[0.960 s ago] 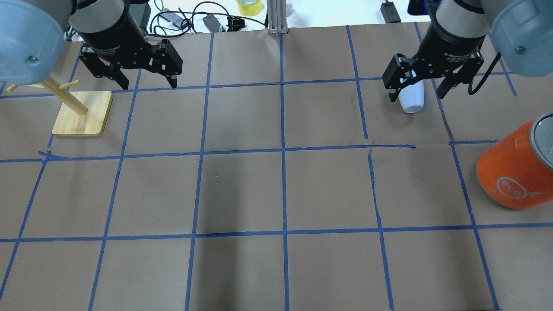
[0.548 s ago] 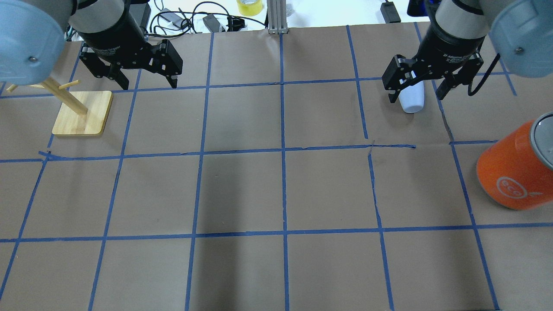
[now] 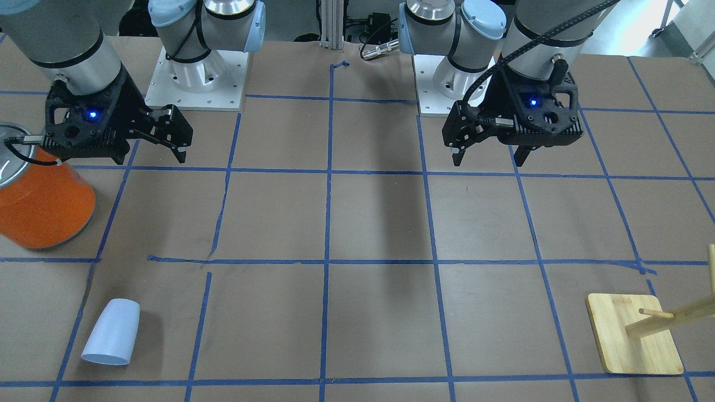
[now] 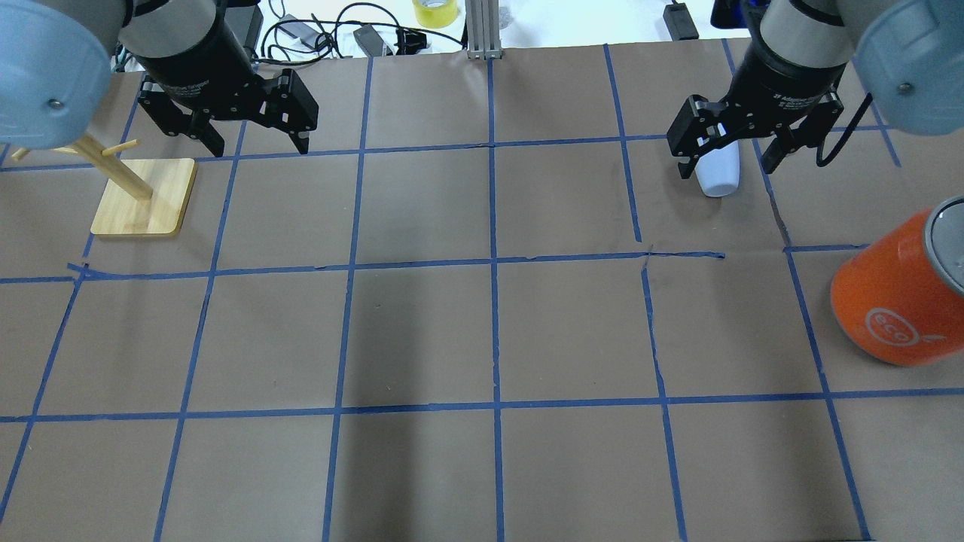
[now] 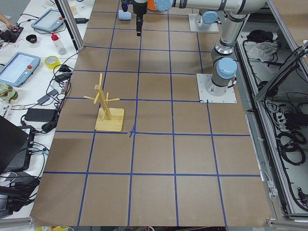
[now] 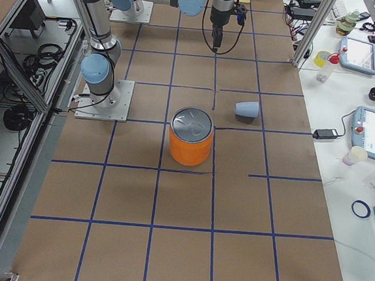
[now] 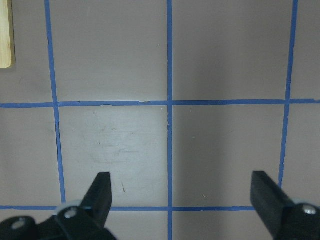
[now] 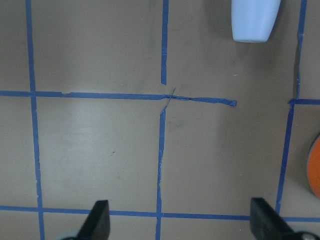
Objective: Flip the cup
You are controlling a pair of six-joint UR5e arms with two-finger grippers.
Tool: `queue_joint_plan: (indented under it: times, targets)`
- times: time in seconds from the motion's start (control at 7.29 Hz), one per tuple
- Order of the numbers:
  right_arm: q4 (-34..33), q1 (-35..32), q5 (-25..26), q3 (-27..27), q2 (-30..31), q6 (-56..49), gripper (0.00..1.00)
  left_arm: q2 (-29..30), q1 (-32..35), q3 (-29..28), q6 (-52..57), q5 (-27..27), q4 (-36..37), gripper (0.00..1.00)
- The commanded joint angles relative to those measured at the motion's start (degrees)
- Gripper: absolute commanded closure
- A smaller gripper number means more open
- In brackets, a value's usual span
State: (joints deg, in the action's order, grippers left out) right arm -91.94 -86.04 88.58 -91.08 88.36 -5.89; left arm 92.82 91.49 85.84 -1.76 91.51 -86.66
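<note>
I have the cup (image 3: 111,332) lying on its side on the bench (image 3: 380,223), towards the operators' edge and in the right-hand half. Its wide rim points at that edge and its narrow base points back at the robot. The right gripper (image 3: 149,155) hangs above the bench on the robot's side of the cup, clear of it, with its jaws spread wide and nothing between them. The left gripper (image 3: 489,160) is just as wide open and empty, over the left half. An orange can (image 3: 42,206) stands upright nearer the right end. A wooden rack (image 3: 634,335) sits by the operators' edge towards the left end.
</note>
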Motion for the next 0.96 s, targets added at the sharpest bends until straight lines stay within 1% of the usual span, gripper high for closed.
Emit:
queue_joint_plan:
  times: [0.0, 0.14, 0.27, 0.41, 0.55, 0.82]
  targets:
    - [-2.6, 5.1, -0.3, 0.2, -0.5, -3.6, 0.0, 0.0, 0.0, 0.0, 0.0, 0.0, 0.0, 0.0]
    - [-7.3, 8.0, -0.5, 0.1, -2.7, -10.7, 0.0, 0.0, 0.0, 0.0, 0.0, 0.0, 0.0, 0.0]
    - [-12.1, 9.0, 0.0, 0.0, -5.5, -14.8, 0.0, 0.0, 0.0, 0.0, 0.0, 0.0, 0.0, 0.0]
    - [-13.2, 9.6, -0.2, 0.0, -8.4, -14.7, 0.0, 0.0, 0.0, 0.0, 0.0, 0.1, 0.0, 0.0]
    - [-16.6, 9.7, -0.4, 0.0, -11.7, -14.5, 0.0, 0.0, 0.0, 0.0, 0.0, 0.0, 0.0, 0.0]
    - [-26.6, 9.7, -0.5, 0.0, -17.8, -14.5, 0.0, 0.0, 0.0, 0.0, 0.0, 0.1, 0.1, 0.0]
